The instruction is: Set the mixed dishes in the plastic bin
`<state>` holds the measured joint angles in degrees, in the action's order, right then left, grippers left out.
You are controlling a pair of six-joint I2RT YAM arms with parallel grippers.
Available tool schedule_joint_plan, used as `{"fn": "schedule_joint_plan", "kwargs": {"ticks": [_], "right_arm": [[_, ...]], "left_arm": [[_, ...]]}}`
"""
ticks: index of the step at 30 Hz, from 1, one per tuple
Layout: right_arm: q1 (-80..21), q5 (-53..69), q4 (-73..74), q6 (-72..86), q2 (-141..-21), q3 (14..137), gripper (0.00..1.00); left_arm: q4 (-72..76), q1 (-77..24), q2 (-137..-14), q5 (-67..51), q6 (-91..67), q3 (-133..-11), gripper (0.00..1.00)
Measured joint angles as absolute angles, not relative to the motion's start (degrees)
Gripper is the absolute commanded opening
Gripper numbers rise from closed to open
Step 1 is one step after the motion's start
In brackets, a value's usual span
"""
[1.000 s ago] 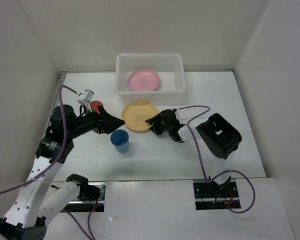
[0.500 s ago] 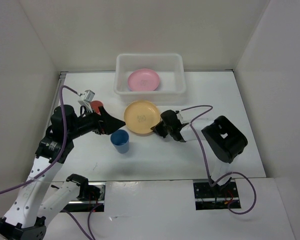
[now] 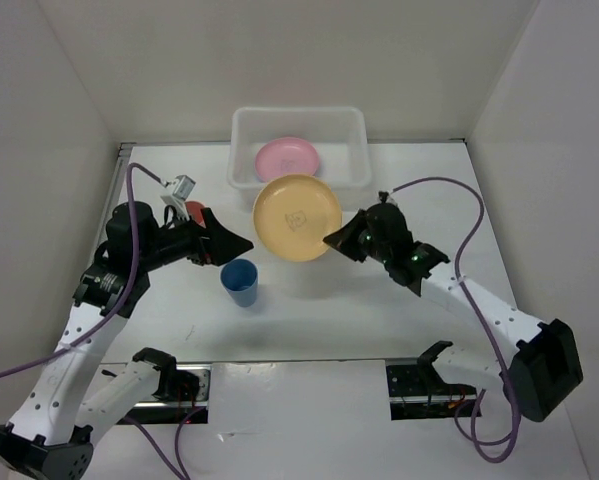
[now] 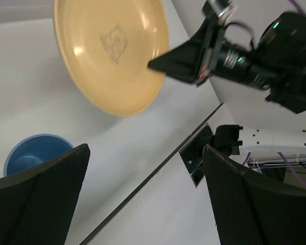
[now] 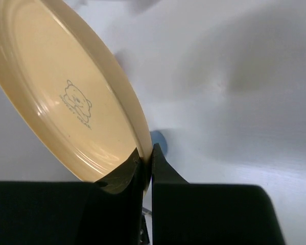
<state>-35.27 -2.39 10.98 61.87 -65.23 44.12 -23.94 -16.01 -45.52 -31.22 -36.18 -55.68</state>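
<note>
Counted over the views: two plates, two cups, one bin.

Nearest stands the blue cup [image 3: 240, 282], upright on the white surface [image 3: 429, 300], mouth up and alone. Just above it in the top view hangs the left hand [image 3: 241, 243]. Its two dark fingers [image 4: 40, 199] are spread wide with nothing between them, and the cup sits close under the left one.

Level with it, the right hand [image 5: 145, 161] is clamped on the rim of the yellow-orange plate [image 3: 297, 218], one finger on each face of the edge. The plate is raised and tilted, its inner face with a small bear print turned towards the top camera. From above, its far edge overlaps the near wall of the bin.

A purple cable [image 3: 441, 180] arcs over the surface beside the right arm.

Behind the left wrist shows the red cup [image 3: 192, 211], mostly hidden by the arm. Farthest, against the back wall, sits the plastic bin [image 3: 297, 112], with the pink plate [image 3: 287, 159] lying flat in it, left of centre.
</note>
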Motion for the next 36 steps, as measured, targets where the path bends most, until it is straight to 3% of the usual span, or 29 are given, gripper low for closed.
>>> {"fn": "schedule_joint_plan", "kwargs": {"ticks": [3,8,16,30,33,36], "right_arm": [[-29.06,4.08,12.86,57.32,-67.57,52.07,0.00],[-18.96,11.27,12.14,50.94,-85.01,72.84,0.00],[-17.10,18.92,13.52,47.09,-112.14,95.59,0.00],[-17.26,13.13,27.00,44.51,-137.86,127.66,0.01],[-17.47,10.72,31.40,44.05,-143.22,137.27,0.04],[-17.80,8.51,39.03,43.86,-152.51,155.06,0.06]], "left_arm": [[-24.01,-16.03,-47.24,-31.53,-36.18,-55.75,0.97],[-24.58,-16.05,-49.41,-31.86,-35.94,-57.45,0.97],[-24.40,-16.08,-49.32,-32.42,-35.97,-58.28,1.00],[-24.43,-16.08,-52.51,-33.15,-32.95,-58.26,1.00],[-24.43,-16.08,-52.77,-33.19,-32.88,-58.26,1.00],[-24.45,-16.08,-52.97,-33.23,-32.73,-58.26,1.00]]}}
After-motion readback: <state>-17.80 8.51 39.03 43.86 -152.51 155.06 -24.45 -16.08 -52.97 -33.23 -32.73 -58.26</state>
